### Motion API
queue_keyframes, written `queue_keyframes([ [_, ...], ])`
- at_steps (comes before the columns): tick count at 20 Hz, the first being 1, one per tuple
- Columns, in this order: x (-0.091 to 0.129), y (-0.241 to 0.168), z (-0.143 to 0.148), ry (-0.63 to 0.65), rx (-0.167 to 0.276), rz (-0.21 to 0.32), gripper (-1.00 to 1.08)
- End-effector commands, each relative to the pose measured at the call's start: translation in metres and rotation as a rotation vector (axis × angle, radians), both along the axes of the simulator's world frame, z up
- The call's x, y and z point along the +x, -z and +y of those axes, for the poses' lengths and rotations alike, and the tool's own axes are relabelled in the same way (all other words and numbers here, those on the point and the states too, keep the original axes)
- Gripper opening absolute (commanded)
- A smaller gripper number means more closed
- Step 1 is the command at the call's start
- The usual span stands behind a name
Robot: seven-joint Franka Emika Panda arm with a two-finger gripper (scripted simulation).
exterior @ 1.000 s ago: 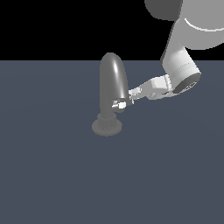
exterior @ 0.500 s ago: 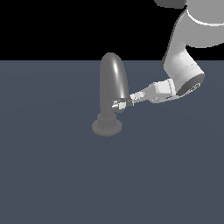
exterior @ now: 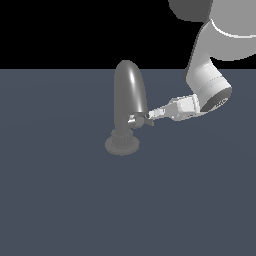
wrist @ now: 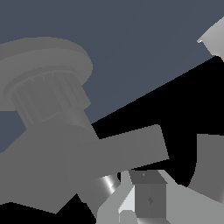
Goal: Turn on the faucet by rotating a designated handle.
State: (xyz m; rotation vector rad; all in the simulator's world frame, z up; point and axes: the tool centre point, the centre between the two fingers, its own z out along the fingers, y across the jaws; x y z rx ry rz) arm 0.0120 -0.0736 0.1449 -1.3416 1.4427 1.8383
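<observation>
The dark grey faucet (exterior: pixel 128 95) stands upright on its ribbed round base (exterior: pixel 121 145) at mid-scene. The small silver handle (exterior: pixel 134 120) sticks out low on its side, toward the exterior view's right. My gripper (exterior: pixel 146 119) reaches in from the right, almost level, with its tip against the handle. Its fingers look closed together. In the wrist view the ribbed base (wrist: pixel 43 94) and a grey lever bar (wrist: pixel 131 148) fill the frame, with a bright silver piece (wrist: pixel 105 186) right beside my fingertip (wrist: pixel 148 199).
The faucet stands on a flat dark blue-grey surface (exterior: pixel 60 200). My white arm (exterior: pixel 210 85) comes down from the upper right of the exterior view.
My wrist has dropped a little, so the hand lies flatter. The gripper tip stays at the handle. The handle has not visibly turned.
</observation>
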Motion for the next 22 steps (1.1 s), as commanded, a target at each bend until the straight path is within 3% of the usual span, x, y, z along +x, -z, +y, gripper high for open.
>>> queue_keyframes([
  [1, -0.011, 0.04, -0.005, 0.014, -0.008, 0.046, -1.0],
  [6, -0.015, 0.063, -0.006, 0.015, -0.008, 0.056, -1.0],
  [7, 0.001, 0.02, 0.0, -0.004, 0.004, -0.01, -1.0],
  [22, 0.01, 0.06, 0.005, 0.005, -0.001, 0.021, -1.0],
])
